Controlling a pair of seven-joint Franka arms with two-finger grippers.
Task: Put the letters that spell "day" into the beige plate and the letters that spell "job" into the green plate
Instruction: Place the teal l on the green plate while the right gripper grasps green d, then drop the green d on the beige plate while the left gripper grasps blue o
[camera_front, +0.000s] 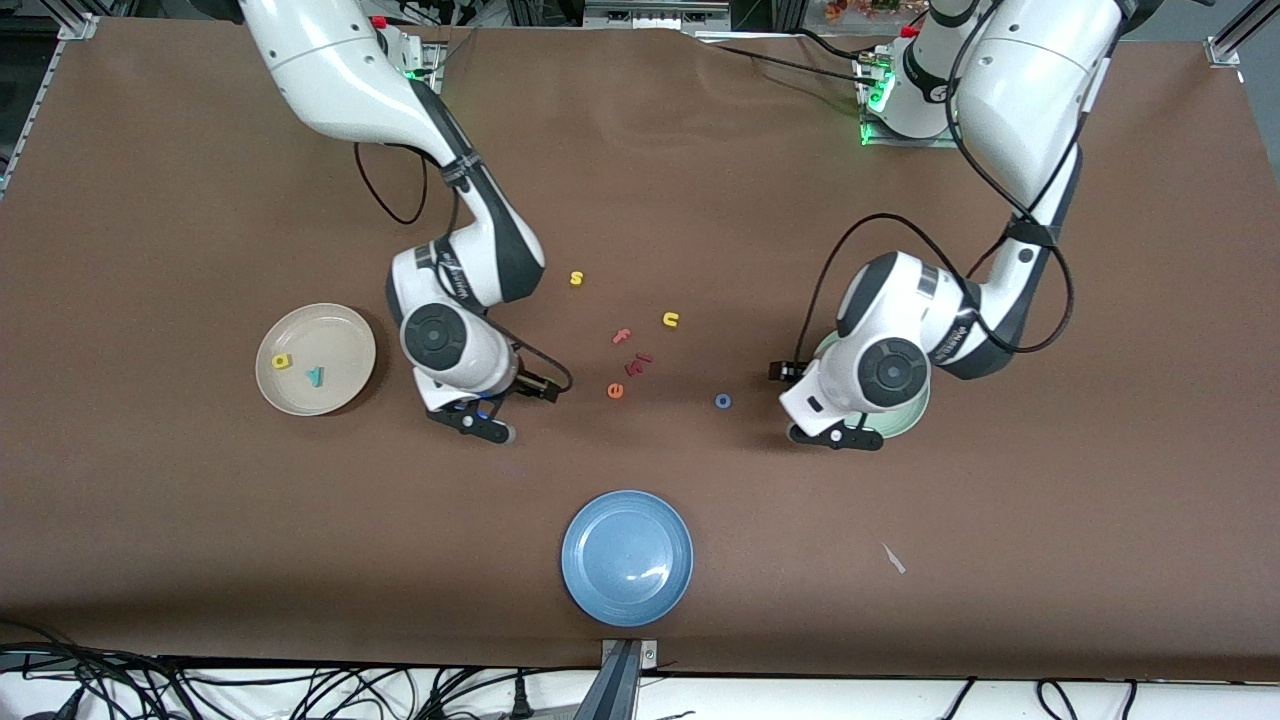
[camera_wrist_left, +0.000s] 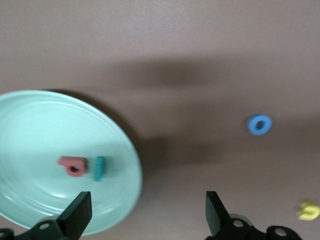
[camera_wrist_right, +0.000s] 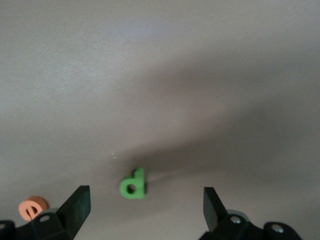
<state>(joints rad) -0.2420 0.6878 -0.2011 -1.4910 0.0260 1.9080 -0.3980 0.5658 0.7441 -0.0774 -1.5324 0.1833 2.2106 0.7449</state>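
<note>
The beige plate (camera_front: 340, 345) holds the yellow a (camera_front: 283, 361) and the teal y (camera_front: 316, 376). My right gripper (camera_front: 480, 420) hangs open beside that plate, low over the green d (camera_wrist_right: 133, 184), which lies just ahead of the gap of the right gripper (camera_wrist_right: 145, 212). The right hand hides the d in the front view. The green plate (camera_front: 908, 424) lies mostly under my left wrist; on the green plate (camera_wrist_left: 30, 130) lie the pink-red b (camera_wrist_left: 72, 166) and a blue-green j (camera_wrist_left: 99, 168). My left gripper (camera_wrist_left: 148, 215) is open and empty over the plate's rim. The blue o (camera_front: 723, 401) lies on the table beside it.
Between the arms lie a yellow s (camera_front: 576, 278), a yellow u (camera_front: 670, 320), a pink f (camera_front: 622, 336), a small red letter (camera_front: 638, 362) and an orange e (camera_front: 615, 391). A blue plate (camera_front: 627, 557) sits near the front edge.
</note>
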